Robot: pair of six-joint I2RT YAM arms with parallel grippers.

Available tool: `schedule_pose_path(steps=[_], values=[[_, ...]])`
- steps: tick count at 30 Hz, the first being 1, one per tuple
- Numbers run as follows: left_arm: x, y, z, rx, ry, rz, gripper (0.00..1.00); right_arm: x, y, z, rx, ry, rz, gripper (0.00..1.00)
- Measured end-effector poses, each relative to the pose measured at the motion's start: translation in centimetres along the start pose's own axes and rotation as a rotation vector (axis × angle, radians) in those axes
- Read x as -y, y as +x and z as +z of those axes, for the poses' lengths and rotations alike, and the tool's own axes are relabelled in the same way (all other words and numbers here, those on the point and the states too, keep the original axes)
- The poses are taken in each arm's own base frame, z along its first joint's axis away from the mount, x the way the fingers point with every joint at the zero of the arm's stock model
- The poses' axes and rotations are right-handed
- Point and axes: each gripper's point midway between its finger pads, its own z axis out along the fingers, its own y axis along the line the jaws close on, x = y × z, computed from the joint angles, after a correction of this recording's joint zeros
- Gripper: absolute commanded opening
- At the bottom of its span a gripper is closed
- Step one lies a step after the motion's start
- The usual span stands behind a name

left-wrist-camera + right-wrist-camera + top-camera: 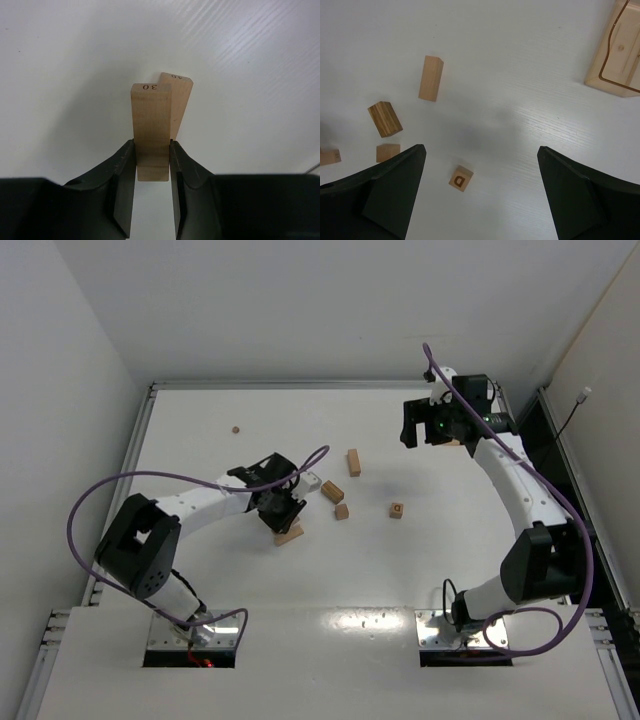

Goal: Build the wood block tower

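White desk (pixel 200 570), pale walls. My left pincer (pixel 151 149) clamps the bar marked 30 (pixel 150 112) by its long sides over another bar (pixel 181 95), left of centre. I'd judge it light, stiff, smooth (slips easily). Right pincer (pixel 481 148) gapes empty.

Parts count, by kind
Bars — three: bar marked 30 (pixel 151 117), bar behind it (pixel 181 95), loose bar (pixel 353 462). Smaller blocks — three: darker block (pixel 332 491), plain block (pixel 342 511), lettered cube (pixel 397 510). One bead (pixel 236 428); one tray (pixel 612 70).
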Motion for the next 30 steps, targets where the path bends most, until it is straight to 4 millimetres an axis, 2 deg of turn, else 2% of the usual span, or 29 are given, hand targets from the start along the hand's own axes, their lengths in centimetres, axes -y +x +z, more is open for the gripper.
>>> schedule_pose_path(steps=[18, 30], values=[[0.6, 1.1, 0.9, -0.039, 0.055, 0.067, 0.0, -0.2, 0.1, 0.2, 0.002, -0.016, 0.0, 0.92], [0.9, 1.7, 1.8, -0.069, 0.088, 0.082, 0.0, 0.3, 0.1, 0.1, 0.007, -0.008, 0.008, 0.92]])
